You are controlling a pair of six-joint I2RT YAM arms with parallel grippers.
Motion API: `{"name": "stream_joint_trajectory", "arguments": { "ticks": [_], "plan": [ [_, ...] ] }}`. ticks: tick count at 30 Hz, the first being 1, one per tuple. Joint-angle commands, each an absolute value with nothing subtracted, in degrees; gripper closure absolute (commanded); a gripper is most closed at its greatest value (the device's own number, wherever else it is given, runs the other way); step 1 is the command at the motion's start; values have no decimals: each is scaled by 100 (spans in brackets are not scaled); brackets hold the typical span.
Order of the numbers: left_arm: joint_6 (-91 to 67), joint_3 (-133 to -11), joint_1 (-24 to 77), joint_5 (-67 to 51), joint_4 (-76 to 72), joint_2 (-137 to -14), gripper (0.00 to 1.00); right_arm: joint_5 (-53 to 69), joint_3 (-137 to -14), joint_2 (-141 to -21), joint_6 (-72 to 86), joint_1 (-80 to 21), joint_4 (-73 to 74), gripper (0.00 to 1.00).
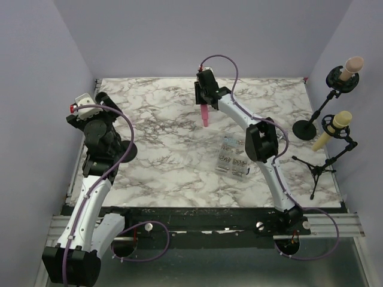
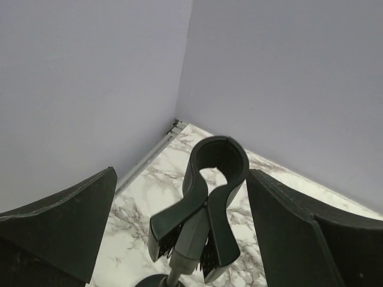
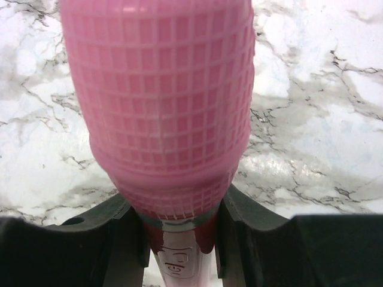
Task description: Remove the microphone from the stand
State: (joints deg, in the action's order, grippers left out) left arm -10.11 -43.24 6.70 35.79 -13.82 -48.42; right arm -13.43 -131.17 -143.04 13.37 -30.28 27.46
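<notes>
The pink microphone (image 1: pixel 206 115) is off its stand, clamped in the right gripper (image 1: pixel 205 95) above the marble table (image 1: pixel 161 131), beyond the clear compartment box (image 1: pixel 232 156) and slightly to its left. The box lies flat on the marble. It is divided into small cells, and their contents are too small to identify.

In the right wrist view the microphone (image 3: pixel 158 107) has a pink head moulded in a fine square grid. A silver ring sits below the head, followed by a red-pink handle with a printed mark. The head points toward the right wrist camera, away from the marble. Both fingers (image 3: pixel 122 236) press against the handle. Whether the handle touches the table cannot be determined.

Well to the left of the box, the left gripper (image 2: pixel 181 197) is spread wide. An empty black microphone clip (image 2: pixel 216 158) stands upright between its fingers (image 2: pixel 66 227), clear of both.

To the right of the box, a beige microphone (image 1: pixel 351 66) sits on a round-base stand (image 1: pixel 306 129). A yellow microphone (image 1: pixel 333 129) sits on a tripod stand (image 1: pixel 321 168).
</notes>
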Motion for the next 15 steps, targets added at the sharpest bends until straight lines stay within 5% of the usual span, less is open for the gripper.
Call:
{"name": "stream_joint_trajectory", "arguments": {
  "ticks": [1,8,15],
  "plan": [
    [-956,-4812,616,2956,-1196,-4543,6,-1322,-13405,-14804,1310,-2938,2660,80],
    [-832,-4747,615,2549,-1219,-4011,2,-1082,-13554,-15274,1486,-2897,2511,74],
    [-791,-4748,624,2317,-1169,-3954,2,-1027,-13509,-15354,1522,-2900,2505,57]
  ]
}}
